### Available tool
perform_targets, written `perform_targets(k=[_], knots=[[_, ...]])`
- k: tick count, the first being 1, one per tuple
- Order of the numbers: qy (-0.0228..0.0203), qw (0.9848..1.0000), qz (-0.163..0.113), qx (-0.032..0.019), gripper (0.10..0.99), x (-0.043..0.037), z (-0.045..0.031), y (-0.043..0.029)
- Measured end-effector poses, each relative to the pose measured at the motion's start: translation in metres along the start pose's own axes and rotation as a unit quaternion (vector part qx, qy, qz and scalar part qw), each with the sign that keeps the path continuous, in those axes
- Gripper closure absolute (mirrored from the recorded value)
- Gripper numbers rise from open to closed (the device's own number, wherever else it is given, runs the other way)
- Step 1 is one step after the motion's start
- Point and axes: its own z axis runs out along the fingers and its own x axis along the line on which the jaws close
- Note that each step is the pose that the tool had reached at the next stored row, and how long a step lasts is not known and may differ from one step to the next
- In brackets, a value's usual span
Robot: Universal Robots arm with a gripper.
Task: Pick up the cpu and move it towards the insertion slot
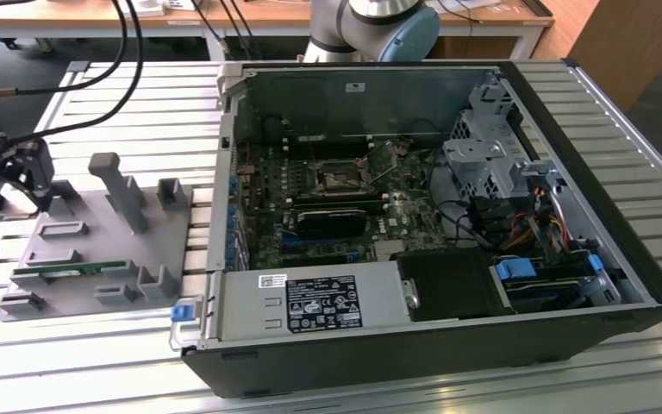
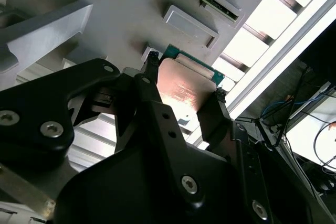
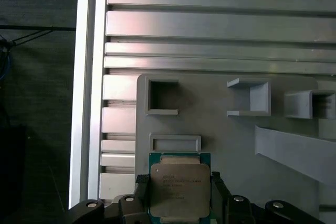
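The cpu (image 3: 179, 190) is silver with a green rim, the fingers (image 2: 212, 119) black, the holder plate (image 3: 236, 140) grey.

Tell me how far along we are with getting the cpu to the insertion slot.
Done: the gripper is shut on the flat square silver-topped cpu. In hand: the chip is over the grey plastic fixture tray, lifted clear. Left: the whole carry to the dark square insertion slot inside the open black computer case, toward the exterior view's right.
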Motion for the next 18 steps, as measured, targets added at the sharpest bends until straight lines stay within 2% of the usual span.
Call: perform_targets(k=[18], knots=[[0.0000, 1.0000, 0.000, 0.0004, 0.541, 0.0000, -0.0093, 0.0016]])
